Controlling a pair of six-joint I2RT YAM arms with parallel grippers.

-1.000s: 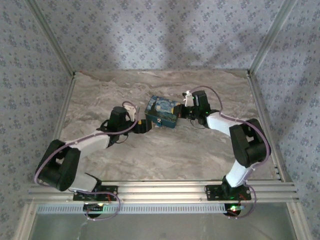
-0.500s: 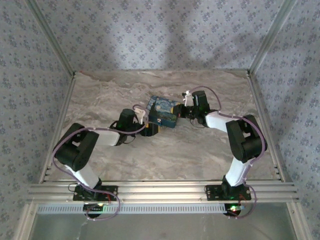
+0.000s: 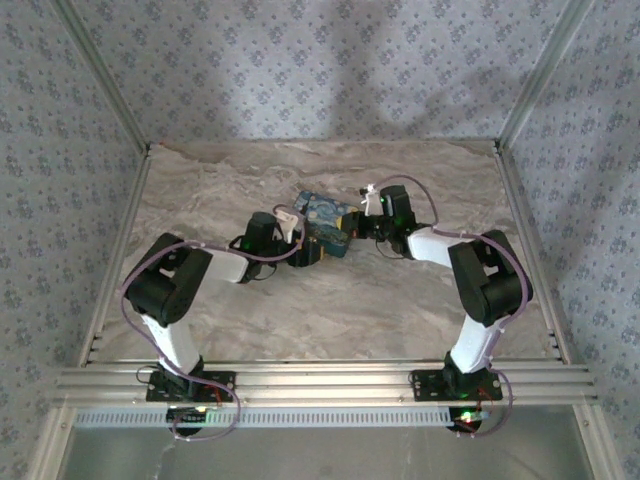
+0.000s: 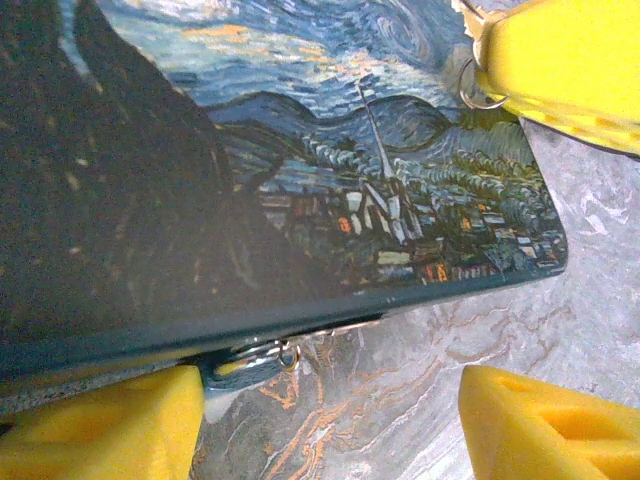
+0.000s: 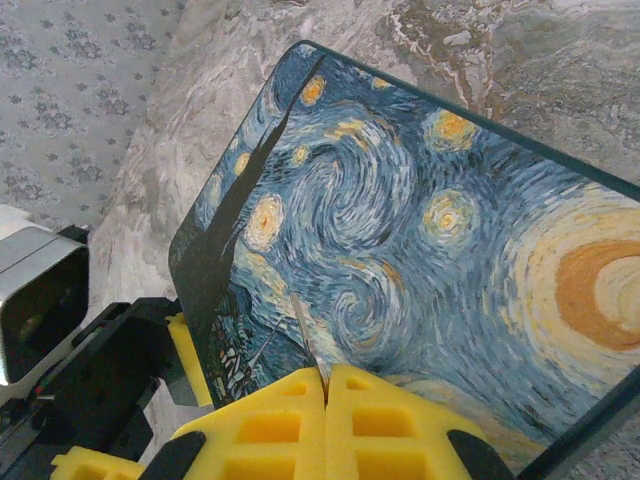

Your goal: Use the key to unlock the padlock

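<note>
Two risks we see: left gripper [image 4: 330, 425] jaws, well apart & empty, may shove the box [image 4: 300, 180] or miss the padlock [image 4: 262, 356] under its near-left edge. Right gripper [image 5: 326, 385] jaws, pinched tight on the key [image 5: 308, 338], could let it twist.

- Box [image 3: 322, 222]: 1 flat blue box lying askew at mid-table. Its lid is painted with a swirling night sky, yellow stars, a dark cypress and a village.
- Table [image 3: 330, 310]: grey-beige marble pattern.
- Walls [image 3: 320, 70]: blue-grey floral paper on 3 sides.
- Rails [image 3: 320, 378]: aluminium, along the near edge.
</note>
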